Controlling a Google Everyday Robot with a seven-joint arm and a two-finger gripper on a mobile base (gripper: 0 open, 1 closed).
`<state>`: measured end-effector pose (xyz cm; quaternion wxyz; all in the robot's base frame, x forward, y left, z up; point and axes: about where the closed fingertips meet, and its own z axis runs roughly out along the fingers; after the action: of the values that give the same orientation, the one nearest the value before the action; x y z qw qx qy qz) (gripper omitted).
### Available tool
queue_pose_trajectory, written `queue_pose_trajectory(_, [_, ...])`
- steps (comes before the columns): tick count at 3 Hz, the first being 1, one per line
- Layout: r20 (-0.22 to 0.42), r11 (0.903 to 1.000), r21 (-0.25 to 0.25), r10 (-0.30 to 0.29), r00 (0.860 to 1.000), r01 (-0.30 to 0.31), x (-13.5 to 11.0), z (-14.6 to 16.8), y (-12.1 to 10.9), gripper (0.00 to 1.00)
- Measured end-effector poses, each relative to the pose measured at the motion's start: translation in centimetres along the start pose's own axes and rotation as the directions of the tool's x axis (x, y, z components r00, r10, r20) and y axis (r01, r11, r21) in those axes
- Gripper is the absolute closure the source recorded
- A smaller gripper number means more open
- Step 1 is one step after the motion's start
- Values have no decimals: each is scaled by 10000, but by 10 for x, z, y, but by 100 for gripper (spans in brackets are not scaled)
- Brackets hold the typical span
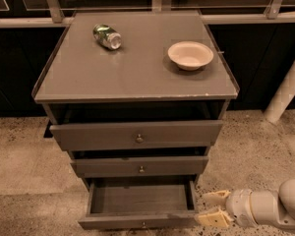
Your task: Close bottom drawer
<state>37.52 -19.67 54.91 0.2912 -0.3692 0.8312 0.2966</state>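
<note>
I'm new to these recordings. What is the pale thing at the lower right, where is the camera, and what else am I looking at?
A single camera looks down on the front of a grey cabinet; I cannot tell where it is mounted. The pale thing is a robot arm ending in a two-finger hand, low on the right beside the bottom drawer, which is pulled out. The fingers are apart and hold nothing. On the cabinet top lie a can on its side and a bowl.
</note>
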Motion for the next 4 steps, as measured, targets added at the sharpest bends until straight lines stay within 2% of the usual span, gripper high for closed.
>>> queue_pose_trajectory(2, [0,10000,-1,1,10000,-1,0,0,0,87])
queue_pose_trajectory(3, [122,9996,-67,260,9996,-259,6,8,-3,100])
queue_pose_trajectory(4, [440,9950,44,998,9940,-1001,32,25,-24,100])
